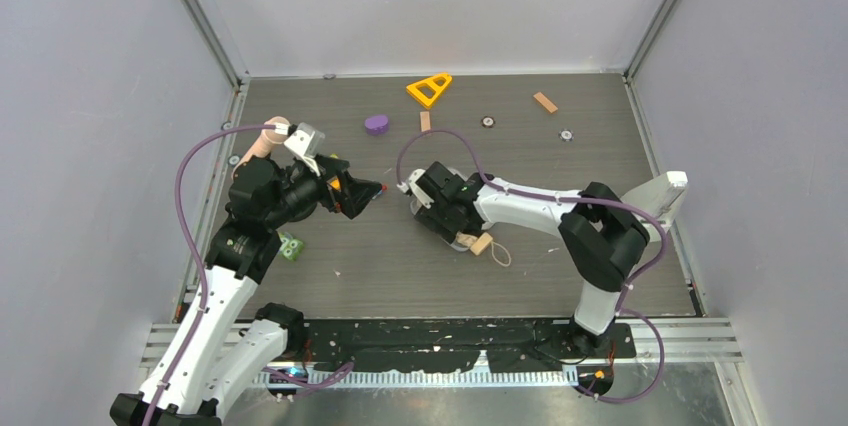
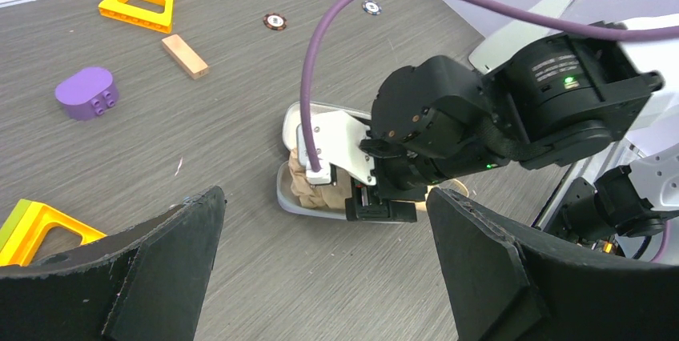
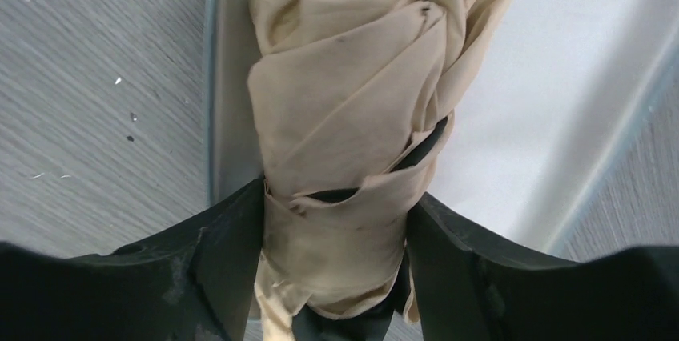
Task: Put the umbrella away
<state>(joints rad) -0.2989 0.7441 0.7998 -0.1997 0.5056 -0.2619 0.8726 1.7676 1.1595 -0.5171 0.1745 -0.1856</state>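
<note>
Top view, left gripper (image 1: 368, 196): left of centre, above the table (image 1: 400, 271), with nothing in it.
Top view, right gripper (image 1: 452, 231): centre of frame, pointing down; the wrist hides its fingers.
Top view, umbrella (image 1: 482, 243): the tan handle and wrist loop show just lower right of the right gripper; the arm covers the rest.
Top view, other items: a yellow triangle (image 1: 428, 89), purple block (image 1: 376, 124), two wooden blocks (image 1: 545, 102) and two small discs (image 1: 488, 122) lie across the upper table. A green block (image 1: 291, 246) sits at the left.
Left wrist view, left gripper (image 2: 324, 205): fingers (image 2: 160, 269) spread wide at the bottom corners, with nothing between them.
Left wrist view, case (image 2: 292, 125): pale and oblong, lying open at centre frame on the table.
Left wrist view, umbrella (image 2: 308, 189): crumpled beige fabric inside the case, under the right gripper (image 2: 376, 205).
Right wrist view, right gripper (image 3: 336, 265): fingers (image 3: 216, 261) clamped on both sides of the folded canopy at bottom centre.
Right wrist view, umbrella (image 3: 352, 101): the folded bundle runs from bottom centre to top centre, over the left part of the case (image 3: 228, 77).
</note>
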